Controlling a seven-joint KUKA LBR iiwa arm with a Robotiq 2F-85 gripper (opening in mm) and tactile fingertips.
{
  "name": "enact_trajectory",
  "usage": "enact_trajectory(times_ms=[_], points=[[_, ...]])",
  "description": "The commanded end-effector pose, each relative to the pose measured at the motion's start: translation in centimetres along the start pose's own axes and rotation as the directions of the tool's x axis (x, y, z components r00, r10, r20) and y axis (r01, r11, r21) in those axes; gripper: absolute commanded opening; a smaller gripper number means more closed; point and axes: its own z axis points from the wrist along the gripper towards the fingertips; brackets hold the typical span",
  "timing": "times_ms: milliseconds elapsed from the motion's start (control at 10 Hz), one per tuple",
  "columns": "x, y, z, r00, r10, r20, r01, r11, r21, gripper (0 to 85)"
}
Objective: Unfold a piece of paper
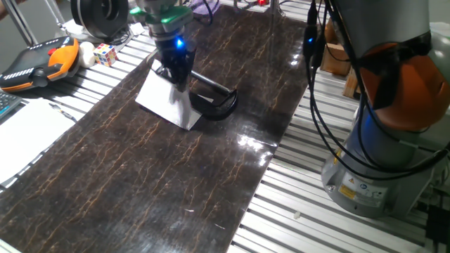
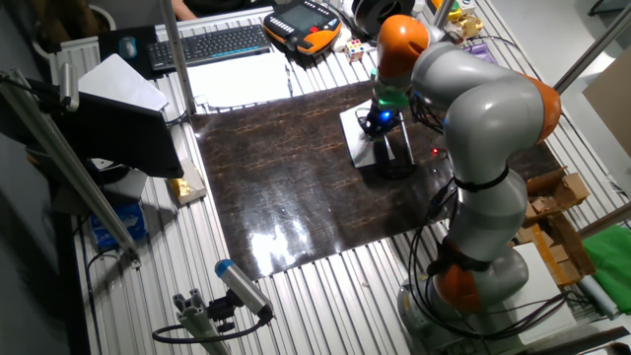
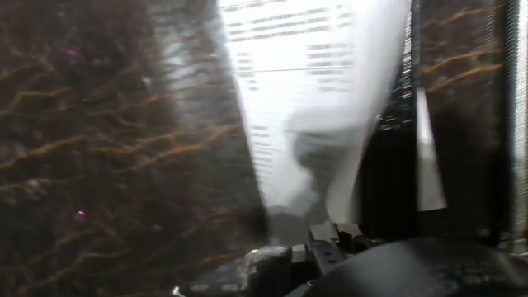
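The piece of paper [image 1: 167, 104] is a white folded sheet on the dark marbled mat [image 1: 140, 176], near its far end. One flap is raised like a tent up to my gripper [image 1: 177, 83], which stands right over it with the fingers shut on the flap's edge. In the hand view the white flap [image 3: 313, 99] rises from the mat and narrows toward the fingertips, and faint rows of print show on it. In the other fixed view the paper [image 2: 356, 140] lies just left of the gripper [image 2: 381, 126].
A black curved object [image 1: 215, 100] lies on the mat touching the paper's right side. An orange device [image 1: 41, 63], a puzzle cube [image 1: 105, 53] and a larger white sheet [image 1: 28, 130] lie off the mat to the left. The robot base [image 1: 383, 147] stands at the right.
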Motion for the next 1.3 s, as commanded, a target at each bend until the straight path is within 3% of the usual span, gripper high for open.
enact_trajectory(times_ms=[0, 300, 600, 800, 1200], points=[[0.2, 0.6, 0.2, 1.000, 0.016, 0.005, -0.016, 1.000, 0.002, 1.0], [0.8, 1.8, 0.4, 0.997, 0.076, -0.021, -0.077, 0.996, -0.041, 1.0], [1.4, 3.2, 1.4, 0.993, 0.113, -0.039, -0.116, 0.991, -0.061, 1.7], [1.7, 4.2, 2.2, 0.990, 0.138, -0.031, -0.140, 0.988, -0.064, 5.3], [1.8, 4.4, 2.1, 0.986, 0.159, -0.056, -0.163, 0.984, -0.071, 17.3]])
